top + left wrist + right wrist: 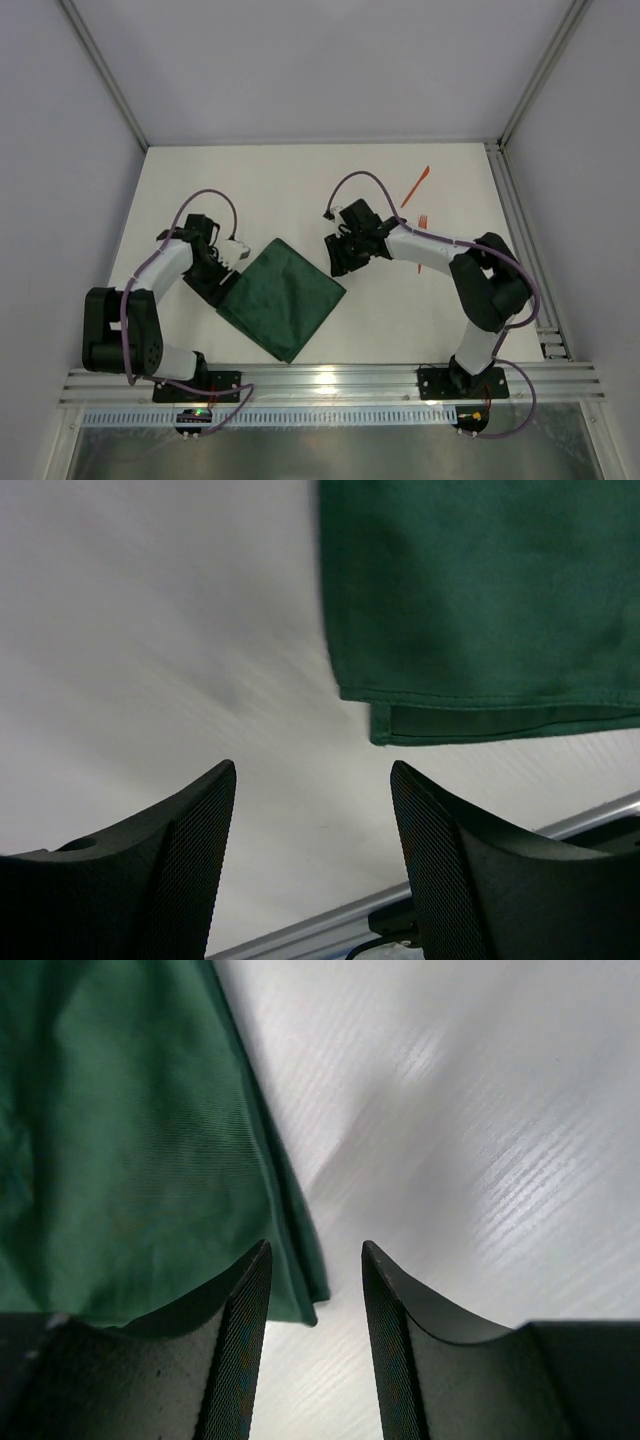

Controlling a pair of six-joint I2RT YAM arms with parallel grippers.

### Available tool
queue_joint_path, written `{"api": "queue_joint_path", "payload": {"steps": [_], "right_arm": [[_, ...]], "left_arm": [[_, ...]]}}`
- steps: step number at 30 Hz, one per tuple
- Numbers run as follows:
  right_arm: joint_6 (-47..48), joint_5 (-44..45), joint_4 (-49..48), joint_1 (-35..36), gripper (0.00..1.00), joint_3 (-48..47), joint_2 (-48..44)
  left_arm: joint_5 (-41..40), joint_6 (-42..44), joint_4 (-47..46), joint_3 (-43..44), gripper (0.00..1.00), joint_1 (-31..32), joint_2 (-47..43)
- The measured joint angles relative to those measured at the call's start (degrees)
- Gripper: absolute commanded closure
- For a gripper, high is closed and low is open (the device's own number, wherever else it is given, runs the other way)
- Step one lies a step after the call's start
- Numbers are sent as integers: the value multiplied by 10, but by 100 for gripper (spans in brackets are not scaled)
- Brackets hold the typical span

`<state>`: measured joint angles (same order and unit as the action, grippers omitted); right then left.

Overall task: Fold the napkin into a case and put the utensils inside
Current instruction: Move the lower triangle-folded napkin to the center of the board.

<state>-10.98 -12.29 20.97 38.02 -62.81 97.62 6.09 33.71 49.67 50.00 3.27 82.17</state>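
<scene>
Napkin folded, lying diamond-wise; left pincer, right pincer both agape, empty

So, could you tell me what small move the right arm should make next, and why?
Probably ease the right gripper left and down onto the napkin's near edge. Its jaws stand open and empty with the cloth edge just beside the left finger, the napkin lies as a flat folded square, and the utensils wait untouched beyond.

A white table sits inside grey walls, an aluminium rail along its near edge.
</scene>
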Motion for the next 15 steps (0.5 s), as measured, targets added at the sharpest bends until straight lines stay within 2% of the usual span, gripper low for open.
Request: {"api": "queue_joint_path", "payload": {"steps": [4,8,10,11,13,15], "right_arm": [[21,-24,4,-5,56,-6,59],[24,-53,-7,-5,59,-3,63],[22,-65,-24,-5,64,10,62],[20,-74,-32,-5,71,19,59],[16,-82,-45,-5,76,34,53],[9,-89,-56,-5,79,49,47]], "left_arm": [[-2,10,11,-45,35,35,-8],[-14,10,5,-62,36,77,-5],[-30,10,-5,-64,38,91,6],[-40,10,-14,-65,41,93,18],[-67,6,-19,-55,47,96,40],[-81,2,-18,-42,47,96,57]]}}
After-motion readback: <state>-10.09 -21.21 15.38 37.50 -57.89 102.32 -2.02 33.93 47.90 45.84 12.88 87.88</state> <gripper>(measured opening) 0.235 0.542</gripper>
